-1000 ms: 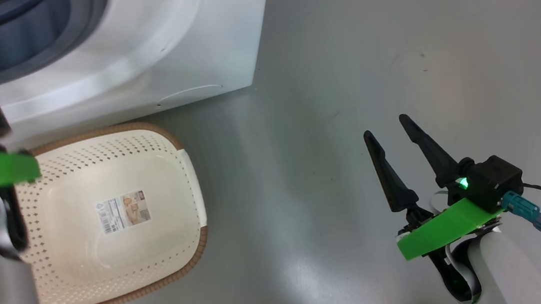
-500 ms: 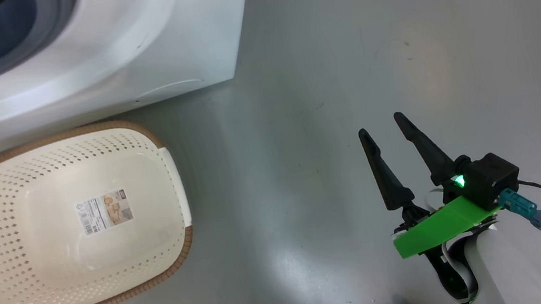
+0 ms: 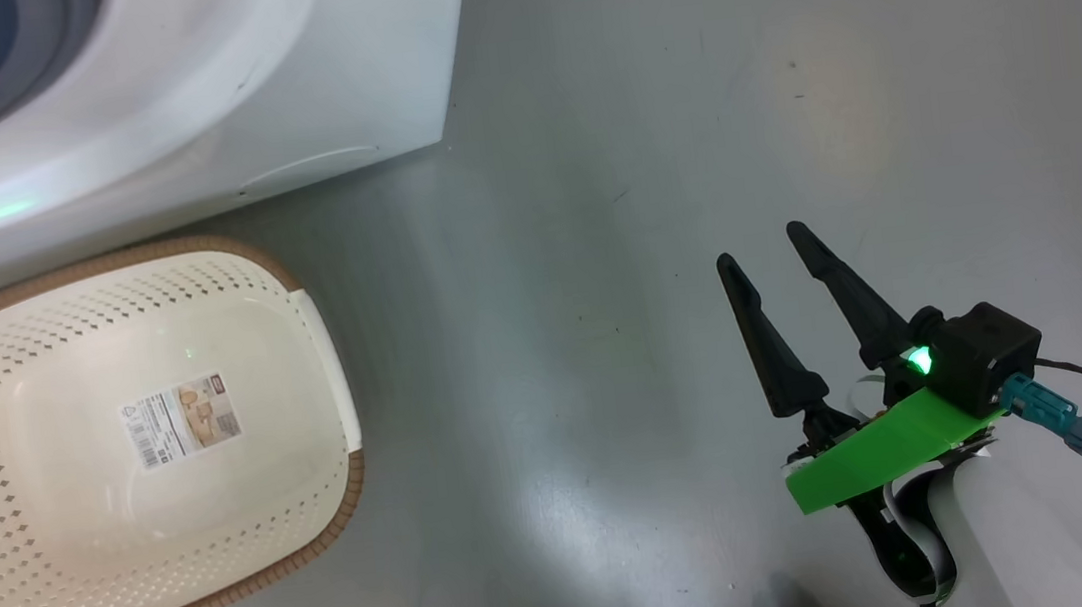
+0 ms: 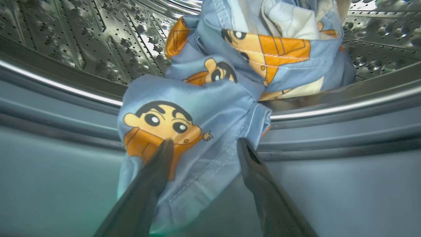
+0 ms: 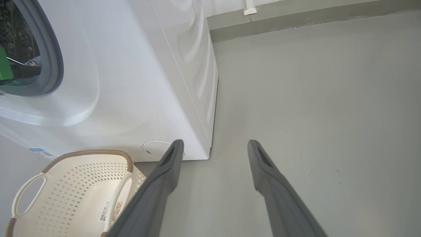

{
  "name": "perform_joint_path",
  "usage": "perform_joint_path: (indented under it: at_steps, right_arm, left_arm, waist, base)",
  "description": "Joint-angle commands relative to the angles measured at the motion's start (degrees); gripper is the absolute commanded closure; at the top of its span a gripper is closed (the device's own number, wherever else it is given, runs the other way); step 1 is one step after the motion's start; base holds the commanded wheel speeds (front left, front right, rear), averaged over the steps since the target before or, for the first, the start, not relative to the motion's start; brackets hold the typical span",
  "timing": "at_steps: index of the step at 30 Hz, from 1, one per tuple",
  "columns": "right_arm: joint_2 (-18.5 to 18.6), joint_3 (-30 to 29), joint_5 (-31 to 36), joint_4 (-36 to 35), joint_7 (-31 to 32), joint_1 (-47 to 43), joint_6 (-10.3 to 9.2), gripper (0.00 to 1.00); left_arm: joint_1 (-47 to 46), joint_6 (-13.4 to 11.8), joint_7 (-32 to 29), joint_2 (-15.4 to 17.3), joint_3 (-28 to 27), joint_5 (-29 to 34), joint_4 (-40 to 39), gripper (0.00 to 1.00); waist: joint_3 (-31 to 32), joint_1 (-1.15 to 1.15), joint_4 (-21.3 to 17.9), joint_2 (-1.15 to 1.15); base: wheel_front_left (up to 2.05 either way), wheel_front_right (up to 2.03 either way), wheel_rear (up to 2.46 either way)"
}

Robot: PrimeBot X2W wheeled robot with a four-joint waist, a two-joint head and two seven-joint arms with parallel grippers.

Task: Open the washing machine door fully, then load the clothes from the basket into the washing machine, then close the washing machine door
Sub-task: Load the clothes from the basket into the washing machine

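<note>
One change is noted vs. a sec. ago: the head view has been swung, so the washing machine and the basket are shifted in frame w/o being moved themselves. The basket's inside, partly masked by the L arm then, is now unmasked. The left gripper is found at the machine's mouth, jaws spread wide w/ nothing pinched. Whether the fabric is brushed by its fingers cannot be told. The clothes are lying mostly inside the machine's drum, but one blue fold is draped out over the drum lip and down across the gasket. It is judged that the last load has been let go and loading is nearly done. The hanging fold prob. needs to be pushed in, else it may be trapped when the washing machine door is shut. The basket, set on the floor just in front of the machine, is emptied: a paper label is all that is left on its bottom. The right gripper is kept as before, well apart from the machine's corner, above bare floor, jaws wide, nothing in them.
</note>
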State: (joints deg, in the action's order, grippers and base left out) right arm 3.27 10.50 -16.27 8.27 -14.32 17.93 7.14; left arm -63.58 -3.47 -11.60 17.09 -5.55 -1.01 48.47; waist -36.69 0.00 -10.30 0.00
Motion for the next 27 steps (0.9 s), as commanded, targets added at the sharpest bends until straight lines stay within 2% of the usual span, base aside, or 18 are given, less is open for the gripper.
perform_joint_path:
  at_steps: [1,2,3,4,6,11,17,20,27]
  right_arm:
    - [-0.38,1.31,-0.50,-1.19,-0.68,-0.08,0.35,0.00]
    - [-0.38,1.32,-0.61,-1.21,-0.68,-0.05,0.35,0.00]
    - [-0.38,1.32,-0.71,-1.20,-0.68,-0.01,0.35,0.00]
    - [-0.38,1.31,-0.76,-1.19,-0.68,0.02,0.35,0.00]
    - [-0.38,1.37,-0.87,-1.20,-0.68,0.06,0.35,0.00]
    - [-0.39,1.28,-1.16,-1.17,-0.68,0.23,0.35,0.00]
    - [-0.39,1.38,-1.62,-1.17,-0.68,0.49,0.35,0.00]
    - [-0.39,1.69,-1.86,-1.09,-0.68,0.41,0.35,0.00]
    - [-0.39,2.73,-2.30,-0.90,-0.68,0.54,0.35,0.00]
  left_arm:
    - [-0.48,-0.72,-0.19,3.22,-0.69,0.33,-1.09,0.00]
    - [-0.53,-0.76,-0.23,3.17,-0.80,0.07,-0.84,0.00]
    - [-0.50,-0.89,-0.17,3.13,-0.76,-0.02,-0.66,0.17]
    - [-0.44,-0.96,-0.06,3.09,-0.68,-0.08,-0.49,0.56]
    - [-0.27,-1.01,0.33,3.05,-0.59,-0.28,-0.21,1.00]
    - [-0.29,-0.42,2.55,3.11,0.21,-0.43,-0.11,1.00]
    - [-2.20,2.03,12.50,3.14,2.00,-0.52,-1.92,1.00]
    - [-3.69,2.29,16.77,2.18,2.78,-0.66,-2.17,1.00]
    - [-8.20,4.23,22.67,2.40,3.61,-1.62,-0.93,1.00]
  waist:
    - [-0.14,0.00,-0.09,0.00]
    - [-0.24,0.00,-0.14,0.00]
    - [-0.31,0.00,-0.17,0.00]
    - [-0.35,0.00,-0.19,0.00]
    - [-0.43,0.00,-0.28,0.00]
    - [-0.64,0.00,-0.43,0.00]
    - [-0.85,0.00,-0.69,0.00]
    - [-0.72,0.00,-0.86,0.00]
    - [-1.32,0.00,-3.38,0.00]
  base:
    - [0.00,0.00,0.00]
    - [0.00,0.00,0.00]
    - [0.00,0.00,0.00]
    - [0.00,0.00,0.00]
    - [0.00,0.00,0.00]
    - [0.00,0.00,0.00]
    - [0.00,0.00,0.00]
    - [0.00,0.00,0.00]
    - [0.00,0.00,0.00]
